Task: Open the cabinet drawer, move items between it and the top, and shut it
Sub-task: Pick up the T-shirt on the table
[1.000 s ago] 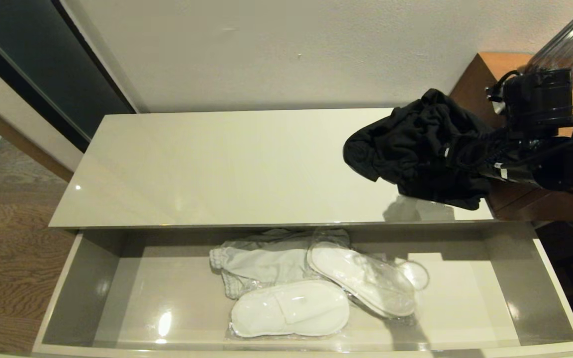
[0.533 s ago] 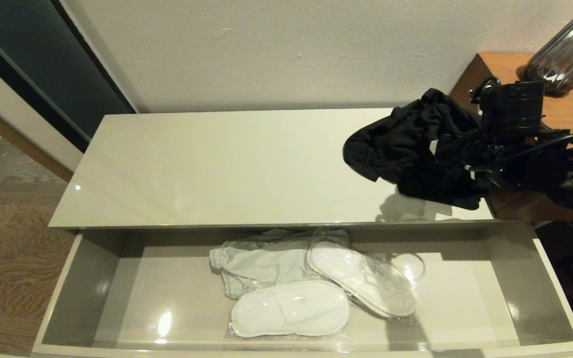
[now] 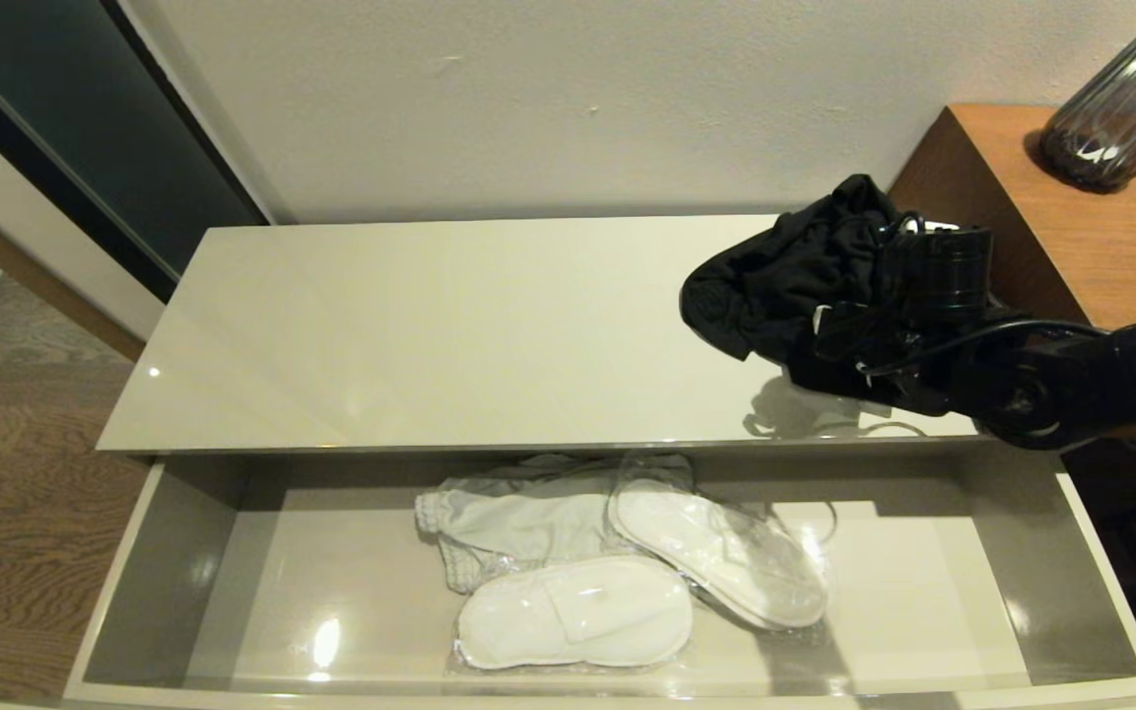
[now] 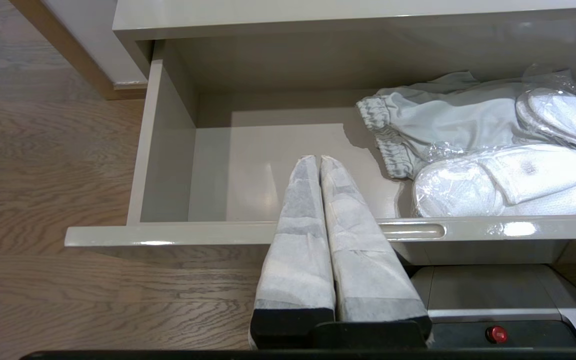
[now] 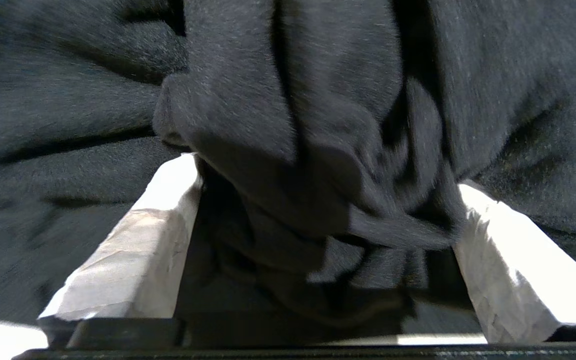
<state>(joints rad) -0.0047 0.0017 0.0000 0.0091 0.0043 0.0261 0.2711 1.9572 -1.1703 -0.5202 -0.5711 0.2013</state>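
Head view: right pincer spread wide around the black garment on the top, beside the wooden unit.

No legible text, label or number anywhere.

A taller brown wooden unit stands against the pale textured wall. On that unit, at its far end, sits a dark ribbed glass vase. Wood-grain flooring and a dark panel lie well apart from the unit.
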